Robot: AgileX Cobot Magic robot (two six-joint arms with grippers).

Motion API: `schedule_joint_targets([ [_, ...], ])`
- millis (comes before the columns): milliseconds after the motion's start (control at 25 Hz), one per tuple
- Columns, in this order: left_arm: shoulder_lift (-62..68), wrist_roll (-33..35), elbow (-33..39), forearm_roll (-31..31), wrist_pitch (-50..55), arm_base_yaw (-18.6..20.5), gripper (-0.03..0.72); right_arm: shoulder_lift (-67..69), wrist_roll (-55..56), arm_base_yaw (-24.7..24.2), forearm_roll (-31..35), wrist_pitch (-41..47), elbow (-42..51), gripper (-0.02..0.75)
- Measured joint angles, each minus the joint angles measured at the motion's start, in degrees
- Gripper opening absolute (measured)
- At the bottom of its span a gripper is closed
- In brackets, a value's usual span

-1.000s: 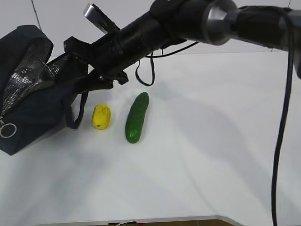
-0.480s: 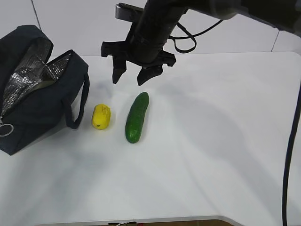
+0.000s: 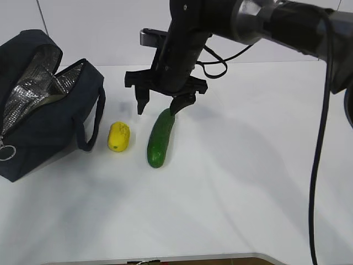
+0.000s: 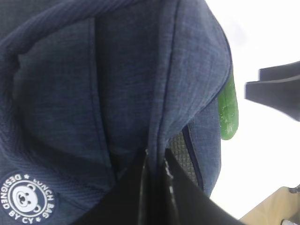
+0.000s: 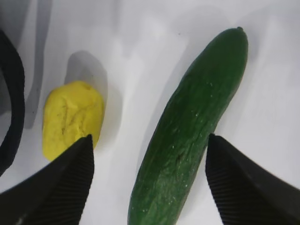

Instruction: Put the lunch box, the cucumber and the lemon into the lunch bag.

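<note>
The navy lunch bag lies at the left with its top open and the foil lining showing. My left gripper is shut on a fold of the lunch bag's fabric; it does not show in the exterior view. The yellow lemon and the dark green cucumber lie side by side on the table right of the bag. My right gripper hangs open just above the cucumber's far end. From the right wrist, the cucumber lies between the spread fingers, with the lemon by the left finger. The lunch box is out of view.
The bag's loop handle droops onto the white table close to the lemon. The right arm and its cable cross the upper right of the scene. The table's front edge runs along the bottom.
My right gripper came away from the bag's mouth, swung right and dropped over the cucumber, its jaws spreading wider. The left gripper, lemon and cucumber have not moved.
</note>
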Motion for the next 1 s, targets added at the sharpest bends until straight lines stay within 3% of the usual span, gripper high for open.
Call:
schedule_joint_targets([
  [680, 0.0, 0.0, 0.0, 0.0, 0.0, 0.0, -0.006, 4.2, 1.7, 0.0, -5.8, -3.1, -0.2, 0.586],
  [1000, 0.0, 0.0, 0.0, 0.0, 0.0, 0.0, -0.006, 5.2, 2.0, 0.0, -4.9, -3.1, -0.3, 0.586],
])
